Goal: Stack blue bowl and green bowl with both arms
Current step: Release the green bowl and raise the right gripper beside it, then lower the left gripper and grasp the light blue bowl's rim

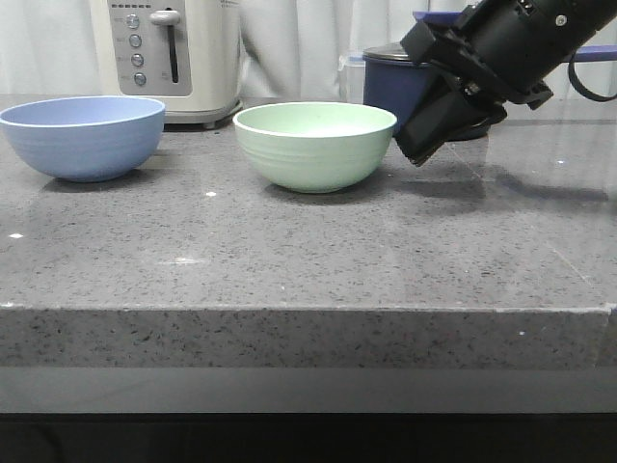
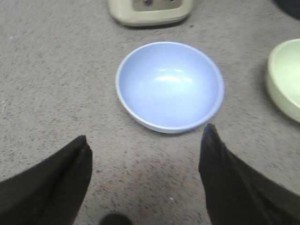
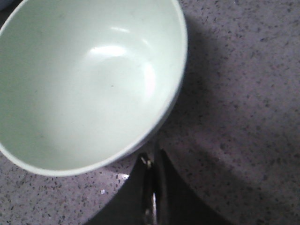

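The blue bowl [image 1: 82, 135] stands upright and empty at the far left of the grey counter. The green bowl [image 1: 314, 145] stands upright and empty near the middle. My right gripper [image 1: 416, 149] is shut and empty, its tip low just beside the green bowl's right side. In the right wrist view the closed fingers [image 3: 152, 157] sit just outside the green bowl's rim [image 3: 89, 79]. My left gripper [image 2: 146, 133] is open and empty, above the counter, just short of the blue bowl [image 2: 169, 86]. The green bowl's edge [image 2: 286, 77] also shows there. The left arm is not in the front view.
A cream toaster [image 1: 174, 48] stands behind the blue bowl, also in the left wrist view [image 2: 150, 9]. A dark navy saucepan [image 1: 395, 82] sits behind the green bowl, partly hidden by my right arm. The counter's front edge [image 1: 308, 309] runs across the view.
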You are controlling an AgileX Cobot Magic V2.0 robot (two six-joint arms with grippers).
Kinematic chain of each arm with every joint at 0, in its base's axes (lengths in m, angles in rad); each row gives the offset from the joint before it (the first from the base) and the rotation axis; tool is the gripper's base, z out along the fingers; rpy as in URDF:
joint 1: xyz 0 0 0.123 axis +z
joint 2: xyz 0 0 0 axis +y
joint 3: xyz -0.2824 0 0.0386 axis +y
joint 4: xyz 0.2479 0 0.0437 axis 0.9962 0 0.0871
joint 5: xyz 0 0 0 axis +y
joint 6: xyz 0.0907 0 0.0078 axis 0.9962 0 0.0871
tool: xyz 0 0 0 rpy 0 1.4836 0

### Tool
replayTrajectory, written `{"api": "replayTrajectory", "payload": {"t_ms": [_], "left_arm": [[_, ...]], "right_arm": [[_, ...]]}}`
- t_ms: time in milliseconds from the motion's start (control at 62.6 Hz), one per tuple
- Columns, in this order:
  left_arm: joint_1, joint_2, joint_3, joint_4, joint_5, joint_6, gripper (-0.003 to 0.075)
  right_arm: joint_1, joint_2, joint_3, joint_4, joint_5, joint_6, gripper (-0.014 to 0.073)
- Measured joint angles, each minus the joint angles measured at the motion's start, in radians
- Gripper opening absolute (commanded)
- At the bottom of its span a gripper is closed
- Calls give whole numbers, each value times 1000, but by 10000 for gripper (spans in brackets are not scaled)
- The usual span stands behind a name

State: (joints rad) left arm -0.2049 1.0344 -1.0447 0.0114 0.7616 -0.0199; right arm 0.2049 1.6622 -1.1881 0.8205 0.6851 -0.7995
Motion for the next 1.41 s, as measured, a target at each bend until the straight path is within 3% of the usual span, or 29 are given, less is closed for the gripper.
{"api": "replayTrajectory", "payload": {"t_ms": [399, 911, 1230, 1406], "left_arm": [[160, 394, -258, -179, 113, 46, 473], [177, 719, -415, -284, 151, 80, 463], [177, 736, -417, -295, 143, 82, 125], [177, 736, -417, -303, 143, 82, 0]], "right_arm": [[0, 0, 0, 0, 0, 0, -64], [0, 0, 0, 0, 0, 0, -64], [0, 0, 0, 0, 0, 0, -64], [0, 0, 0, 0, 0, 0, -64]]}}
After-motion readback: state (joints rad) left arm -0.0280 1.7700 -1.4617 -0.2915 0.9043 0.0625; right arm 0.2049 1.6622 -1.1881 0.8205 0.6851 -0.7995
